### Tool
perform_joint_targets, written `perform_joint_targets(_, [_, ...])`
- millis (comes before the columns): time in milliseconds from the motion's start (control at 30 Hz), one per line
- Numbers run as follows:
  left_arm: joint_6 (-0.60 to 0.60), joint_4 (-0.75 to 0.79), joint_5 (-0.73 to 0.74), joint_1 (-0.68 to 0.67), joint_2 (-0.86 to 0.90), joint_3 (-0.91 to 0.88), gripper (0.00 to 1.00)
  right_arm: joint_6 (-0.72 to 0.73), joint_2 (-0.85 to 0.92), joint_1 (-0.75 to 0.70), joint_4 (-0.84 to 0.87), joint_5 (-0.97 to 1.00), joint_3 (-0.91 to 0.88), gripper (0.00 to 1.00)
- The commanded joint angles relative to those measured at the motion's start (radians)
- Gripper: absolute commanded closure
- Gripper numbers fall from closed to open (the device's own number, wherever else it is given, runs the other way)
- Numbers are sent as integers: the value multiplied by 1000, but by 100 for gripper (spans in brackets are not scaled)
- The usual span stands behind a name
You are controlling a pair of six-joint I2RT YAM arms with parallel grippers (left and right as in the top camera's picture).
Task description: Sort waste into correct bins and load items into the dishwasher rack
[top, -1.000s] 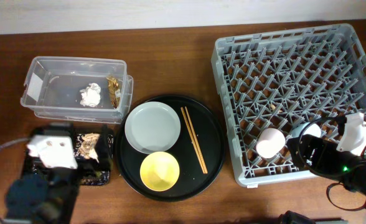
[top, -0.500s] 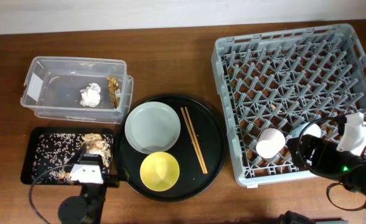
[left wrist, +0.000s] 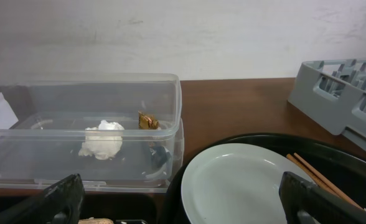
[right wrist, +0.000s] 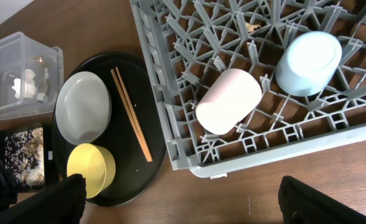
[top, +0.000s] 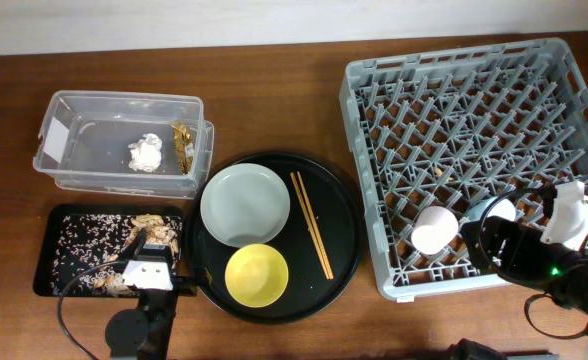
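Here the left pincer [left wrist: 180, 202] hovers near the front left corner of the worktop [top: 274, 90], over the right end of the shallow black tray [top: 44, 250]. Its fingers [left wrist: 58, 202] are spread wide with nothing between them. That tray holds the food scraps [top: 84, 240], whitish grains and brownish bits scattered over its floor. Behind it, toward the back left corner, stands the clear tub [top: 64, 115]. Inside lie the crumpled napkin [top: 146, 151] and, near it on the right, the brown wrapper strip [top: 183, 143] by the tub's right wall.

In the middle of the worktop, close to the front edge, sits the round black tray [top: 339, 215]. On it the grey plate [top: 244, 204] lies at the back left, and the yellow bowl [top: 256, 275] stands upright just in front of the plate. The two chopsticks [top: 312, 224] lie side by side to the right of both, running roughly front to back.

The dishwasher rack [top: 454, 100] fills the right side, from the back edge almost to the front. Near the rack's front wall the pink cup [right wrist: 228, 101] lies on its side among the pegs. The light-blue cup [right wrist: 309, 62] rests just to its right, one round end turned toward the wrist camera. The right pincer [right wrist: 183, 202] hangs above the rack's front right part, fingers [right wrist: 52, 202] wide apart and gripping nothing
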Motion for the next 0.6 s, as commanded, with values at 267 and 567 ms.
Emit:
perform_joint_targets(267, [12,3,11,6,-8,-10,1,3,5,175,37,-238,6,1])
perform_joint_targets(567, [12,3,11,6,-8,-10,1,292,117,964,169,279,5,2])
